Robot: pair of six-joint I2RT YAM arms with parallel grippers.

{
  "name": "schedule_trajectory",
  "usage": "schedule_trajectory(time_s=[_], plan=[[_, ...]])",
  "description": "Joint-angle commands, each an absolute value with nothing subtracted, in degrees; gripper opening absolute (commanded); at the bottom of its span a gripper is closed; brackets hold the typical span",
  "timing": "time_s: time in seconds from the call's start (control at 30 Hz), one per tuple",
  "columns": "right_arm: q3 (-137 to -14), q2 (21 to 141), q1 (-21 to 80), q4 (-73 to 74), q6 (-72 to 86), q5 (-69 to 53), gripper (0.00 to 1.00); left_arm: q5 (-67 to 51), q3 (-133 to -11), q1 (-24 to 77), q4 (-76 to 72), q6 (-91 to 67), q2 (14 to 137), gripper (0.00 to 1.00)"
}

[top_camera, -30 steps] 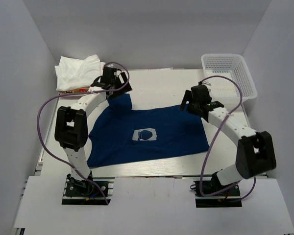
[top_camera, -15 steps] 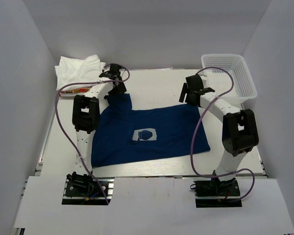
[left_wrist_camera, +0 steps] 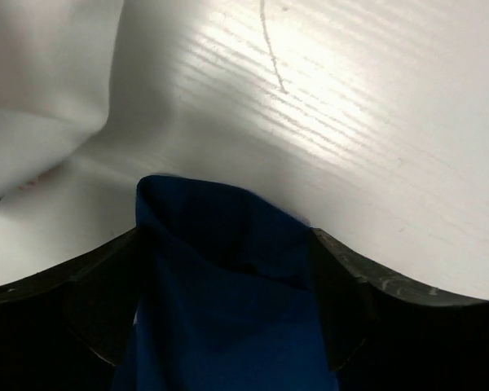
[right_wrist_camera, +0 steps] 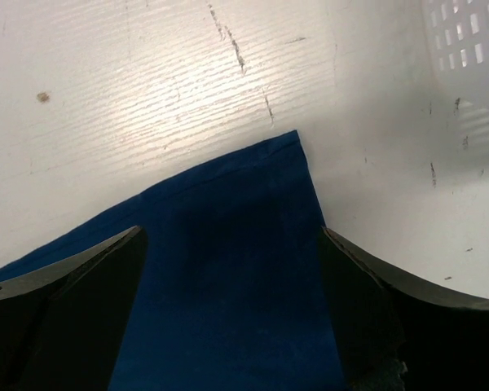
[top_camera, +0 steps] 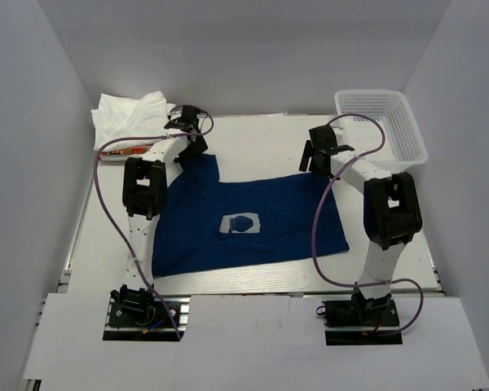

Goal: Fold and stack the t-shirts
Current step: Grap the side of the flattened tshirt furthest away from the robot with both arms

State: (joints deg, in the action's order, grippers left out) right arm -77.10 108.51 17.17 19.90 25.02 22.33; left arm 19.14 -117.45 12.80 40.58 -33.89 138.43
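Note:
The navy t-shirt (top_camera: 253,220) lies spread flat on the table, its pale square print (top_camera: 241,223) facing up. My left gripper (top_camera: 189,137) is at the shirt's far left sleeve. In the left wrist view its jaws are apart (left_wrist_camera: 226,236) and the bunched blue sleeve (left_wrist_camera: 228,269) sits between them. My right gripper (top_camera: 316,163) is at the shirt's far right corner, jaws apart (right_wrist_camera: 231,236) and straddling the flat blue corner (right_wrist_camera: 244,212). A pile of white tees (top_camera: 129,118) sits at the far left.
A white mesh basket (top_camera: 381,126) stands at the far right and shows in the right wrist view (right_wrist_camera: 473,49). White cloth (left_wrist_camera: 41,81) lies close to the left gripper. White walls enclose the table on three sides.
Both arms have drawn their elbows in and upward, while the grippers stay at the shirt's far corners. The left gripper has moved left and down toward the table. The shirt has barely moved.

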Motion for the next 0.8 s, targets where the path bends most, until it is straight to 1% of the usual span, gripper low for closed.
schedule_trajectory(time_s=[0.0, 0.03, 0.07, 0.17, 0.2, 0.27, 0.3, 0.37, 0.4, 0.43, 0.47, 0.53, 0.63, 0.67, 0.7, 0.77], plan=[[-78.9, 110.6, 16.6, 16.6, 26.6, 25.6, 0.9, 17.3, -119.3, 12.4, 38.3, -34.5, 140.4, 0.87], [-80.1, 111.1, 16.6, 15.3, 26.6, 25.9, 0.9, 17.3, -119.3, 12.4, 38.3, -33.8, 141.1, 0.85], [-80.5, 113.1, 16.6, 15.2, 27.0, 26.0, 0.9, 15.7, -119.8, 12.4, 37.7, -33.8, 141.1, 0.75], [-85.1, 117.2, 16.5, 16.3, 27.8, 26.1, 0.9, 14.6, -119.8, 11.9, 35.9, -32.3, 141.1, 0.56], [-86.8, 118.1, 16.6, 17.0, 28.6, 26.8, 0.9, 14.0, -119.1, 11.9, 35.9, -31.2, 141.1, 0.47], [-88.3, 120.3, 16.7, 17.5, 29.5, 27.1, 0.9, 12.5, -117.5, 11.9, 35.0, -31.2, 140.2, 0.39], [-88.7, 120.7, 16.7, 17.8, 30.5, 27.4, 0.9, 12.0, -116.8, 11.9, 33.2, -30.5, 139.7, 0.31], [-88.6, 121.6, 16.6, 17.8, 31.8, 27.2, 0.9, 12.0, -114.4, 11.9, 31.4, -29.4, 138.4, 0.2], [-88.5, 121.9, 16.7, 17.9, 32.3, 27.3, 0.9, 12.0, -113.8, 11.9, 30.7, -29.4, 137.6, 0.08], [-88.5, 122.2, 16.6, 18.4, 33.0, 27.3, 0.89, 12.0, -113.8, 11.9, 30.0, -28.9, 137.5, 0.03], [-88.2, 122.1, 16.7, 19.2, 33.3, 27.4, 0.85, 12.0, -113.8, 11.9, 30.0, -28.2, 136.9, 0.0], [-87.5, 122.1, 16.8, 20.3, 33.9, 27.5, 0.81, 12.0, -113.8, 11.9, 30.0, -27.7, 136.4, 0.0], [-86.1, 121.6, 17.0, 21.7, 35.2, 27.6, 0.7, 12.0, -111.5, 12.4, 27.5, -26.2, 134.0, 0.0], [-85.7, 121.4, 17.0, 21.8, 35.6, 27.5, 0.66, 12.0, -110.8, 12.4, 26.9, -25.5, 133.2, 0.0], [-84.5, 121.0, 17.1, 21.9, 35.6, 27.5, 0.58, 12.0, -110.0, 12.9, 26.1, -25.5, 132.5, 0.0], [-83.8, 120.2, 17.1, 22.1, 35.6, 27.9, 0.51, 11.4, -107.4, 12.9, 24.6, -24.9, 130.8, 0.0]])
